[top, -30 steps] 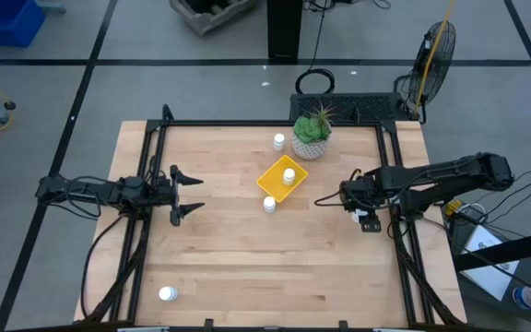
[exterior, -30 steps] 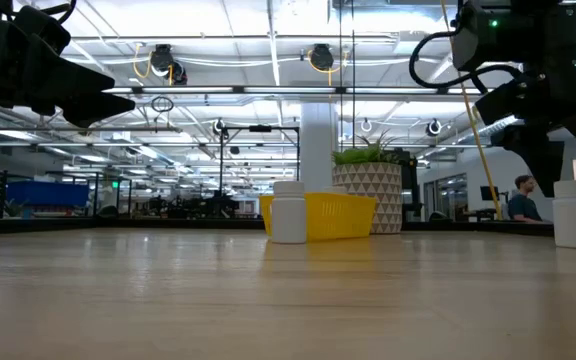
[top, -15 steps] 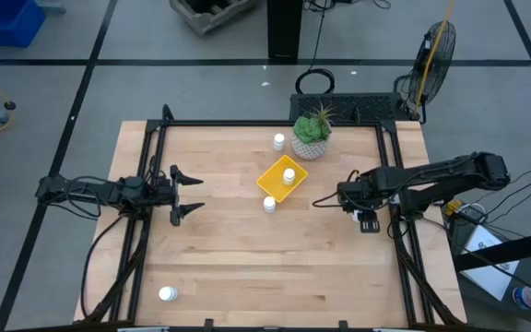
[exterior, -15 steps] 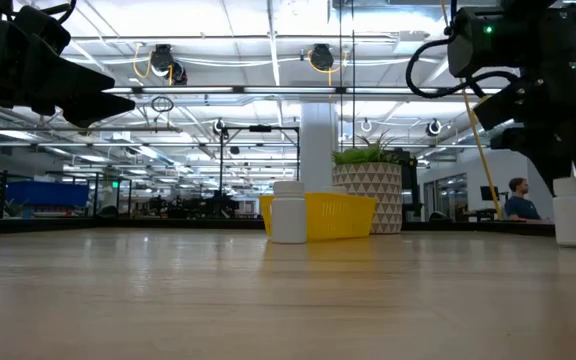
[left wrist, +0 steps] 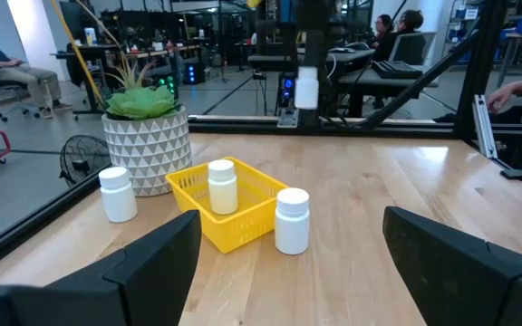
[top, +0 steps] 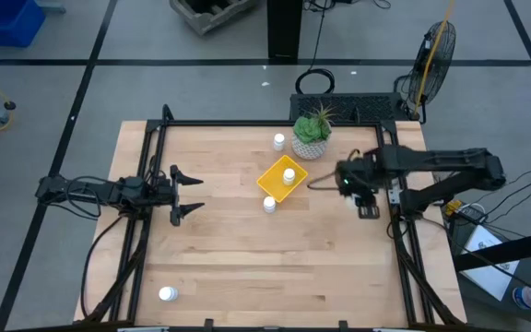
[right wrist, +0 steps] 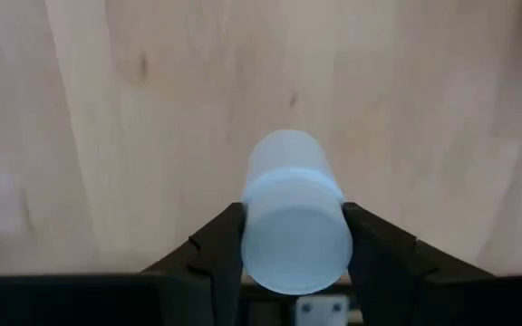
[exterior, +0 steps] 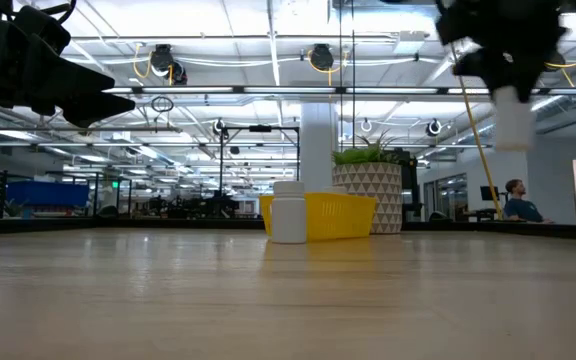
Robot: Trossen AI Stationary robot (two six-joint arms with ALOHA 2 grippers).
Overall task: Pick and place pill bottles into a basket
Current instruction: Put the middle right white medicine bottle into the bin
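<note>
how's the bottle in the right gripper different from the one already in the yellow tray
The held pill bottle is clamped between the right gripper fingers and hangs in the air above the table; the bottle in the tray stands upright inside the yellow tray with nothing touching it. The held one is off to the tray's right, not over it yet. Both are small white capped cylinders.

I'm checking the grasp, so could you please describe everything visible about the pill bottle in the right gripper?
The pill bottle is a small white cylinder, plastic by its look, with a white cap. The right gripper is shut on it, one dark finger on each side. It hangs upright in the air, clear of the wooden table, to the right of the yellow basket. Nothing else touches it.
</note>
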